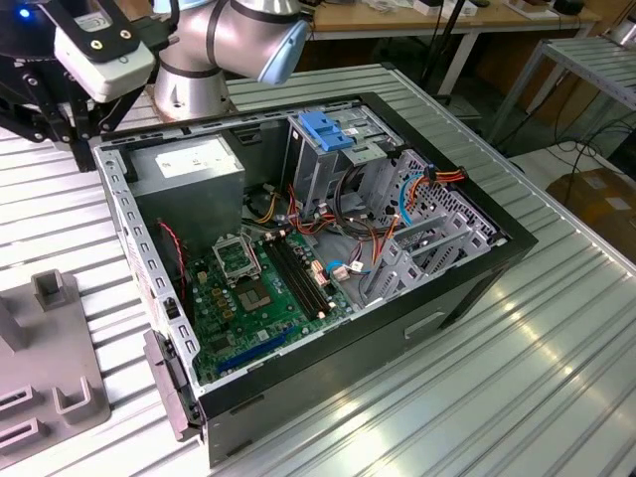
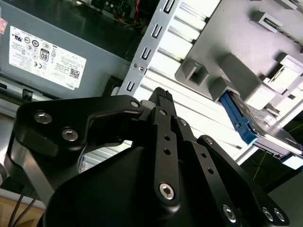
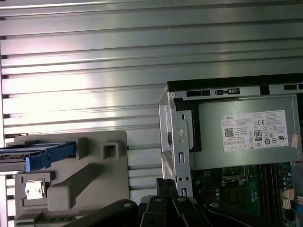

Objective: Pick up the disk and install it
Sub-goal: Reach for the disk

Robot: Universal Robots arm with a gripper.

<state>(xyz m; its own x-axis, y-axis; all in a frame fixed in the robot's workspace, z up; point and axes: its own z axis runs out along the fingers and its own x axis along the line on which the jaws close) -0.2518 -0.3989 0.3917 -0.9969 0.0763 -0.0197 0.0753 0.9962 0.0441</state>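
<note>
The disk point(image 3: 35, 155) lies in a slot of a grey plastic fixture point(image 3: 90, 189) on the ribbed metal table, beside the open computer case. It is a flat grey-metal drive point(image 2: 272, 130) with a bright blue rail point(image 2: 234, 116) along its edge. My gripper point(image 2: 161, 94) hangs above the table strip between the fixture and the case wall, some way from the disk. Its black fingers point(image 3: 165, 185) are closed together with nothing between them.
The open computer case point(image 1: 477, 278) lies on its side with the motherboard point(image 1: 258, 288) exposed. A grey power supply point(image 1: 189, 164) fills one corner, and a tall metal cage topped by a blue bracket point(image 1: 328, 129) stands nearby. Loose cables point(image 1: 348, 234) cross the middle. The arm point(image 1: 229, 40) stands behind the case.
</note>
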